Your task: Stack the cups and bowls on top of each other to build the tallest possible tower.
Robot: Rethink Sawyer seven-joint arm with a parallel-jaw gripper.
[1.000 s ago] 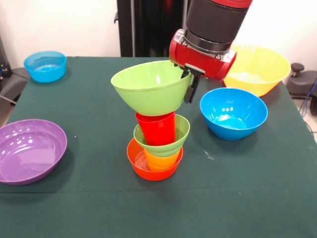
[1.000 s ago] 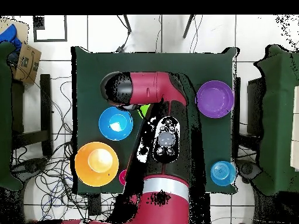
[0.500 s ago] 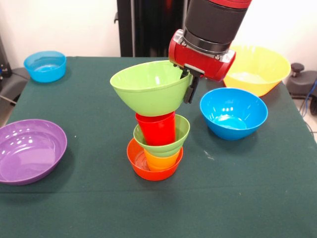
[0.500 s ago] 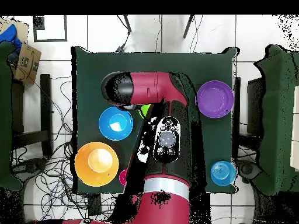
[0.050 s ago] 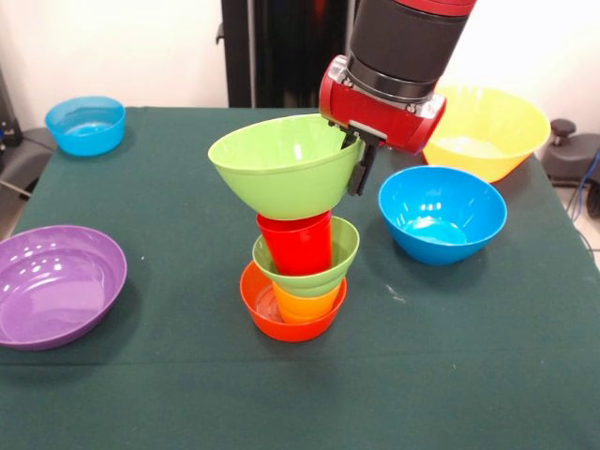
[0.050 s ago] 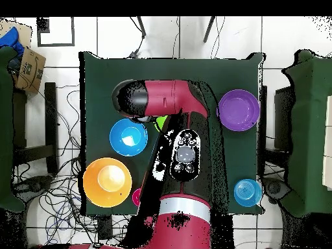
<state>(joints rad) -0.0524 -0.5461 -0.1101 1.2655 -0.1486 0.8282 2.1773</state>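
A: We've got the large green bowl (image 5: 278,169) pinched by its right rim in the gripper (image 5: 359,161), clamped on the wall. Its base sits right over the red cup (image 5: 296,243) at the top of the tower (image 5: 298,277); can't tell if it's touching yet.

B: The tower is red cup in small green bowl (image 5: 330,262), on the yellow-orange cup (image 5: 305,305), in the orange bowl (image 5: 272,314), mid-counter (image 5: 469,375), near side. Narrow top, so we'd centre the bowl's base on the cup mouth before letting go.

A: Agreed. The bowl looks tilted, left rim low. We should level it, lower straight, and release with no sideways drag. An edge grip means an off-centre load; I think it could tip the cup.

B: What do the views split on?

A: Front gives us the whole stack, the grip, plus the blue bowl (image 5: 441,214), yellow bowl (image 5: 487,127), purple bowl (image 5: 56,281) and small blue bowl (image 5: 86,122).

B: Overhead: the arm (image 6: 172,104) covers the tower, with only a green sliver (image 6: 159,121) showing. No alignment check from there. It does show something magenta (image 6: 137,196) at the counter's near-base edge, beside the yellow bowl (image 6: 107,182), probably the pink cup. Front misses it.
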